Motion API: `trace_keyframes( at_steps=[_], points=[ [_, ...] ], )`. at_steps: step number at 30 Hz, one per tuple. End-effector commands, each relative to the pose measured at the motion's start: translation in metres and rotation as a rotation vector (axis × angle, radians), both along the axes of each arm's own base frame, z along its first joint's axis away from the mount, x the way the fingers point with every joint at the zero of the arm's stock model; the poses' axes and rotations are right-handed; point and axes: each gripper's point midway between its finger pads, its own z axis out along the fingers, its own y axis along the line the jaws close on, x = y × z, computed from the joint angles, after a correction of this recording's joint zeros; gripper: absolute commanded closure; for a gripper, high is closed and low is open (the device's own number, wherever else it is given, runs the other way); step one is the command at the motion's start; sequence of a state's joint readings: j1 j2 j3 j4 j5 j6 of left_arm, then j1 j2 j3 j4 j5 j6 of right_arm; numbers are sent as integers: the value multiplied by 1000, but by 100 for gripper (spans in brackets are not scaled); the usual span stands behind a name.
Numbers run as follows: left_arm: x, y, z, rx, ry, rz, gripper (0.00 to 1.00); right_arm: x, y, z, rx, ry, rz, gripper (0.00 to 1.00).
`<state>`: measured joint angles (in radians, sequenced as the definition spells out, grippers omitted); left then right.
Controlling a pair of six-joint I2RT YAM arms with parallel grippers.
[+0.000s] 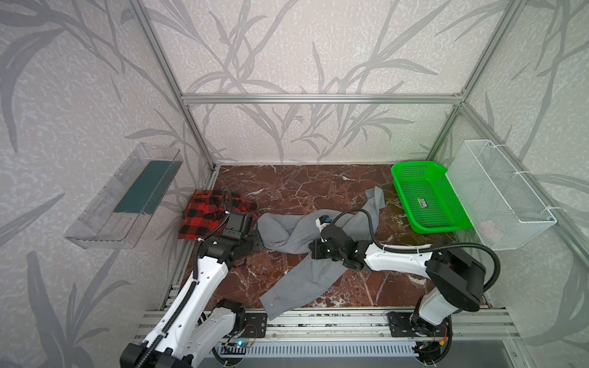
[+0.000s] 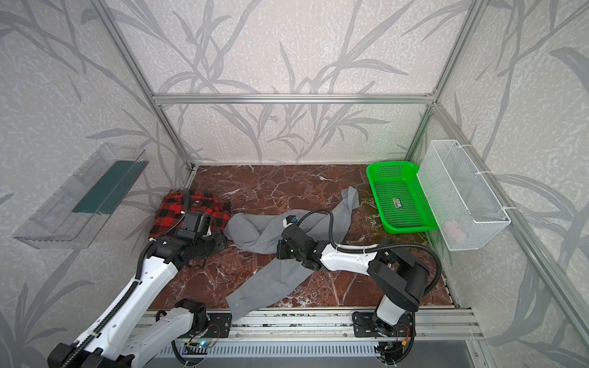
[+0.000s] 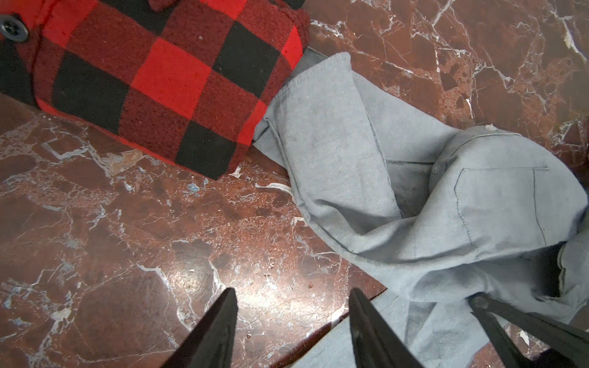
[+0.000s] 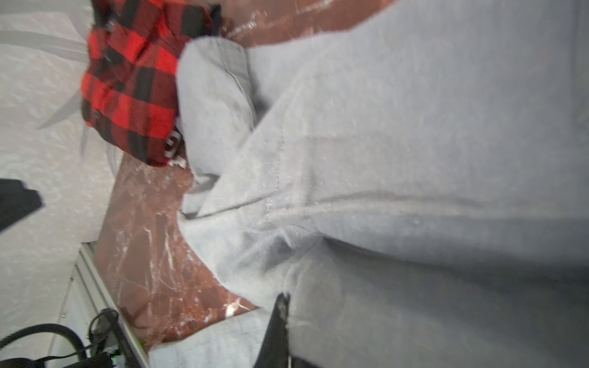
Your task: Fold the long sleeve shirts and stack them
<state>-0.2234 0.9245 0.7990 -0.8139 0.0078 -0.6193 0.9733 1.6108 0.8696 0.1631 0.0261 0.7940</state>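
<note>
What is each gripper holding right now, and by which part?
The right gripper is shut on the gray shirt, pinching a fold in its bunched middle. The left gripper is open over bare table, holding nothing.

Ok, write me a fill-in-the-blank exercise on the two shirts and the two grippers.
1. The red-and-black plaid shirt lies at the far ____ corner of the table.
2. The crumpled shirt across the middle is plain ____.
3. The right gripper, down on that shirt, has its jaws ____.
4. The left gripper stands ____ over bare table, with nothing between its jaws.

Missing words: left; gray; shut; open.
</note>
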Motion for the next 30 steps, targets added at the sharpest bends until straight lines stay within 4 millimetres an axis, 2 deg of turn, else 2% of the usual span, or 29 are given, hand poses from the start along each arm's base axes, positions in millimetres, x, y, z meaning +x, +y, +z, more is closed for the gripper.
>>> trace_keyframes(
  at_steps=[1,5,8,13,16,17,21,24,27,30],
  points=[
    [5,-6,2,-26,-44,-32,43,15,-3,75,33,-156,-20,100],
    [13,-16,3,-65,-108,-74,43,38,-25,119,17,-187,-127,100],
    [19,-27,3,-100,-164,-117,42,67,-40,130,14,-138,-207,100],
    [29,-52,10,-97,-199,-250,41,121,-62,107,75,49,-312,100],
    [37,-69,13,-39,-191,-362,39,150,-80,94,29,63,-380,100],
    [40,-76,13,-31,-182,-392,39,158,-82,84,1,74,-389,100],
    [49,-109,13,-22,-165,-529,38,180,-72,51,-81,142,-360,100],
    [47,-129,21,-62,-169,-621,38,188,-57,30,-97,190,-325,100],
    [34,-144,25,-80,-187,-691,38,197,-48,13,-129,220,-309,100],
    [9,-162,34,-48,-230,-751,38,205,-43,-1,-166,244,-300,100]
  ],
)
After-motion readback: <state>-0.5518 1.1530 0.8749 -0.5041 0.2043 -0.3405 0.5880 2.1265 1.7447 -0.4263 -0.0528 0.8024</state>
